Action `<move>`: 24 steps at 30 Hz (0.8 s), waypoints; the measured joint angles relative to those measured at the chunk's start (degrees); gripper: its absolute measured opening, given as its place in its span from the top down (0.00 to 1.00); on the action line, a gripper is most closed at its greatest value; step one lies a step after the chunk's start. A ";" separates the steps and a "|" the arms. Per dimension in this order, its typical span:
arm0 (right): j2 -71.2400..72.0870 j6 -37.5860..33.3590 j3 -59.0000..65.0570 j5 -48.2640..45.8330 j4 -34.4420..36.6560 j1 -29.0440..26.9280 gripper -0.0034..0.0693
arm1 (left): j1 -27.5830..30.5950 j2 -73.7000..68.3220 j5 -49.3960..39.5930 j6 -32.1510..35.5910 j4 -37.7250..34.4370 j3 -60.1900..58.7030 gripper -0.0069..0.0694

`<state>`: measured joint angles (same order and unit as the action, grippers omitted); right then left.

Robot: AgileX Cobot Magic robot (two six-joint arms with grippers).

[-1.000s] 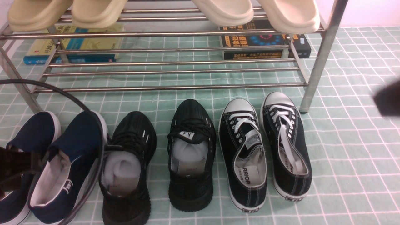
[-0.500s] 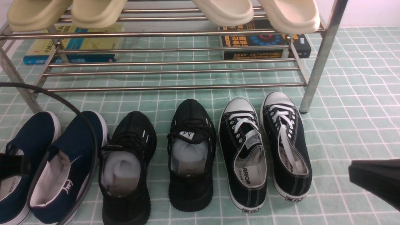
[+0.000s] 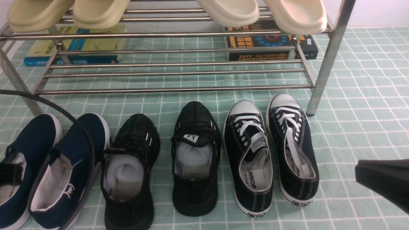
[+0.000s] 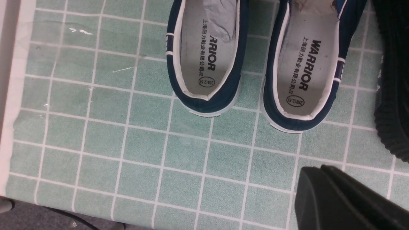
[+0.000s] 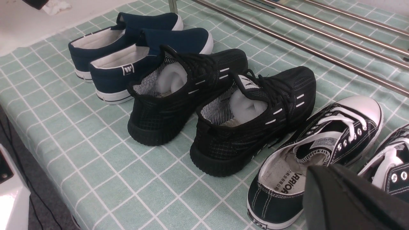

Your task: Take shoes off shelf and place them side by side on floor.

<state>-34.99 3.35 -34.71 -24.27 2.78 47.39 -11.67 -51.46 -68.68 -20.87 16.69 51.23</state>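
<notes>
The two black knit shoes (image 3: 129, 169) (image 3: 195, 156) stand side by side on the mint-green floor (image 3: 351, 134), toes toward the chrome shelf (image 3: 179, 89), white paper stuffed inside. The right wrist view shows them as well (image 5: 188, 92) (image 5: 252, 118). My left gripper (image 4: 314, 171) is shut and empty over bare floor behind the navy slip-ons; only a dark sliver of it (image 3: 9, 174) shows in the front view. My right gripper (image 3: 361, 175) is shut and empty, low at the right, above the floor to the right of the canvas sneakers (image 5: 319, 153).
Navy slip-ons (image 3: 48, 159) sit left of the black pair, white-toed canvas sneakers (image 3: 271, 150) to its right. Cream slippers (image 3: 230, 11) rest on the shelf's upper tier, books (image 3: 268, 43) lie behind. A black cable (image 3: 80, 127) loops over the navy shoes. The mat's edge (image 4: 12, 127) is near.
My left gripper has shut and drawn back toward the left edge. My right gripper dropped from mid-height at the right edge to low right, then held.
</notes>
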 joint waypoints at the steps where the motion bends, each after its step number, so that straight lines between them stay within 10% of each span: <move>1: 0.00 0.00 0.00 0.00 0.00 0.00 0.96 | 0.00 0.00 0.00 0.00 0.31 0.00 0.91; 10: 2.06 -0.05 1.80 1.06 0.02 -0.56 0.95 | 0.00 0.00 -0.05 0.00 1.26 0.00 0.90; 24: 26.37 -0.05 29.76 3.95 -1.92 -36.22 0.94 | 0.00 0.00 -0.05 0.00 1.31 0.00 0.89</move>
<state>-8.63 3.30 -4.95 -20.31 0.85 11.17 -11.67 -51.46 -68.73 -20.87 18.00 51.23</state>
